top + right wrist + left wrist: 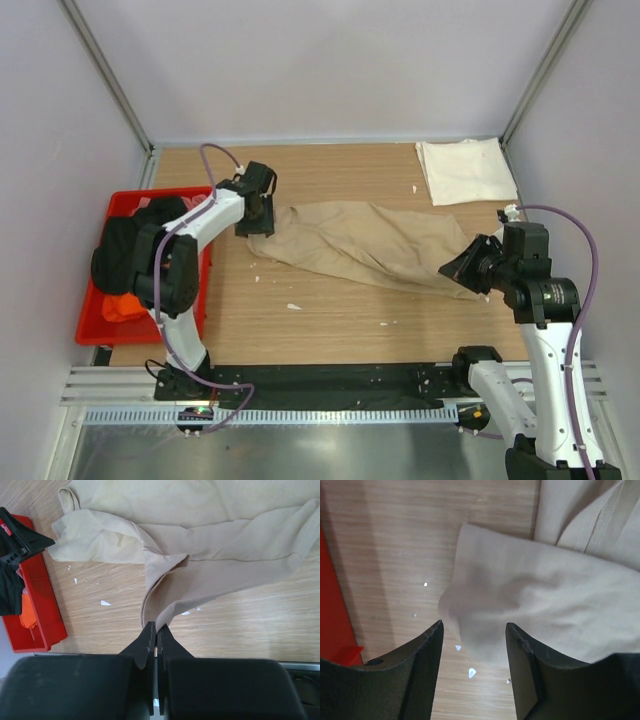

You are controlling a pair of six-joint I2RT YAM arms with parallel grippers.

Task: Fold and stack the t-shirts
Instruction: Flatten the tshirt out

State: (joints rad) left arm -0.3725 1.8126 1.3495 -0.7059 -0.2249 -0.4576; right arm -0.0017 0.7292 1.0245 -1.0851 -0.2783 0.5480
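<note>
A tan t-shirt [370,245] lies stretched and crumpled across the middle of the table. My left gripper [258,215] hovers over its left end. In the left wrist view that gripper [474,625] is open, with the tan cloth [530,600] lying on the wood just beyond its fingertips and nothing pinched. My right gripper [465,268] is at the shirt's right end. The right wrist view shows it [156,626] shut on a fold of the tan t-shirt's [200,555] edge. A folded cream-white t-shirt [465,170] lies flat at the back right corner.
A red bin [100,320] stands at the table's left edge, holding a black shirt [125,250] and an orange one [125,305]. Small white scraps [293,306] dot the wood. Walls close in the back and both sides.
</note>
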